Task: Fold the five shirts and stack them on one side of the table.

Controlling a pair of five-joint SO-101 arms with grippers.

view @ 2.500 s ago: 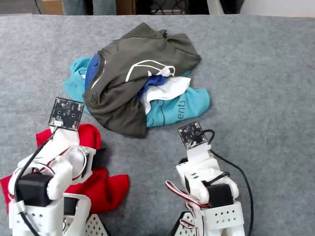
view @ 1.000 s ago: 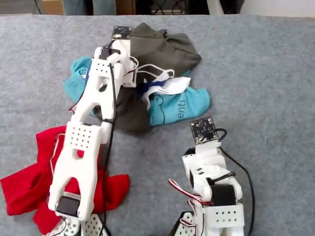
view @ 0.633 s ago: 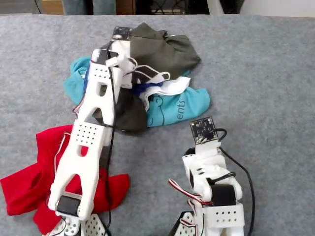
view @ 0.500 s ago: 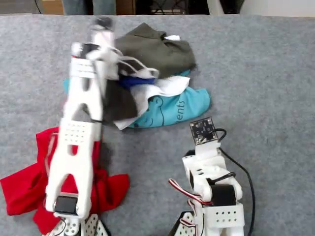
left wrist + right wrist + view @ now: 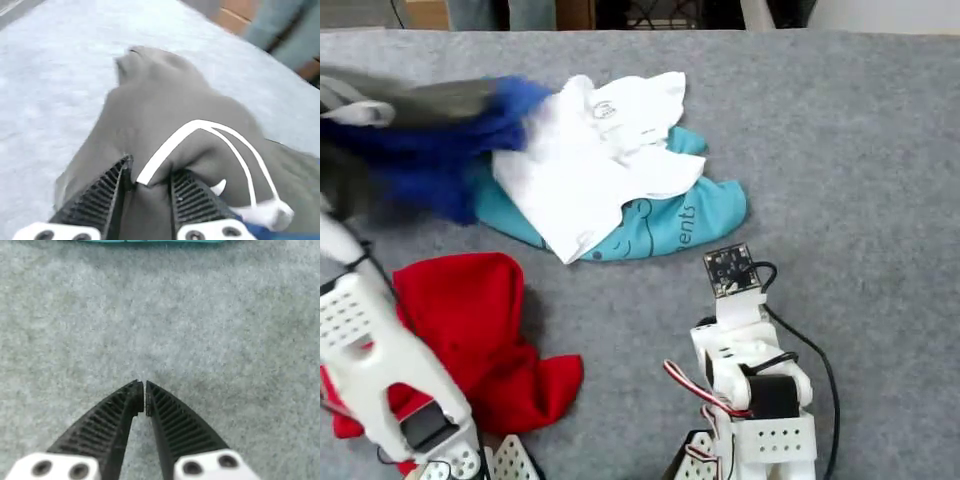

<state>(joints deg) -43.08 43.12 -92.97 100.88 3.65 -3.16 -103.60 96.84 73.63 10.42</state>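
At seven o'clock on the table (image 5: 880,150), nearest the arms, the red shirt (image 5: 470,320) is spread out crumpled. Part of it is covered by the left arm (image 5: 365,340) and its base. At five o'clock the right arm (image 5: 750,380) is set, pointed toward twelve. The right pincer (image 5: 145,390) is held low over bare table. Its jaws are drawn together until the tips all but touch, and nothing is gripped between them.

The teal shirt (image 5: 680,220) is found just ahead of that pincer, at its twelve o'clock, near but apart from it. The white shirt (image 5: 590,160) is laid loosely on top of the teal one, toward eleven o'clock from the right pincer and near the table's middle.

The blue shirt (image 5: 430,150) is seen at ten o'clock, touching the white shirt's edge. The grey shirt (image 5: 420,95) is stretched along the blue one, out to the table's nine o'clock edge, where the left arm is reached across.

In the left wrist view the left pincer (image 5: 150,175) is clamped on a fold of the grey shirt, the jaws parted by no more than the thickness of the cloth. Beyond the tips the shirt is bunched in a hump, and its white line print (image 5: 220,140) is run from the jaws across it. The hump is lifted off the table.
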